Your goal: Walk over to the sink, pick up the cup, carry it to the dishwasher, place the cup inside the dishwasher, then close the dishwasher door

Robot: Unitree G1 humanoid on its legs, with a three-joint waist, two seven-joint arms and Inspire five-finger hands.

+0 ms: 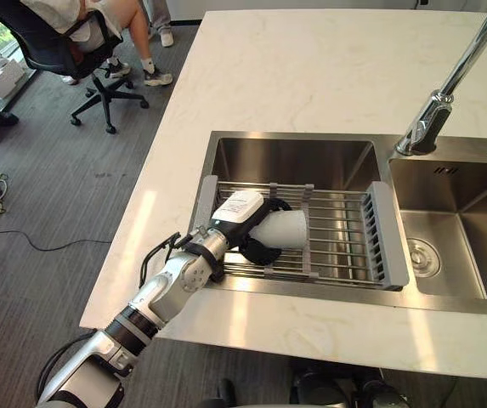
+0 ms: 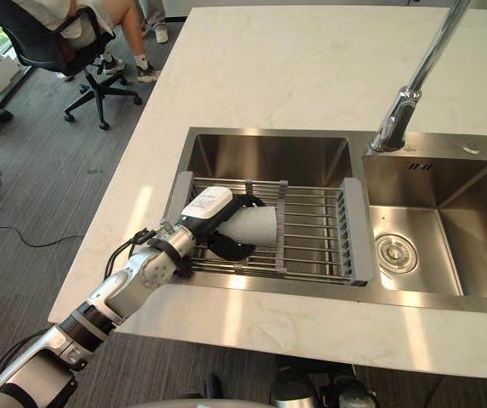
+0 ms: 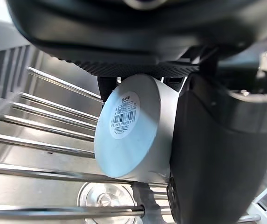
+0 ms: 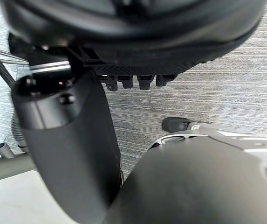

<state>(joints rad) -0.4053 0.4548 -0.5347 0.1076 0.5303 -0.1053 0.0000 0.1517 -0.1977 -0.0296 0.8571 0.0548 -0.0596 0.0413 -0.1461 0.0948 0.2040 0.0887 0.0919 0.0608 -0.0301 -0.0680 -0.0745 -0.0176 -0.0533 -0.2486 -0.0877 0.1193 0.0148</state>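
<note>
You're gripping the cup [image 1: 287,228] with your left hand [image 1: 236,214], fingers curling round it; it's lying sideways on the sink rack [image 1: 345,242] (long axis running rightward, away from your wrist).

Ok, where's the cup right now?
In the left eye view the cup lies on its side on the rack over the left sink basin, left of the faucet, gripped by the left hand.
</note>
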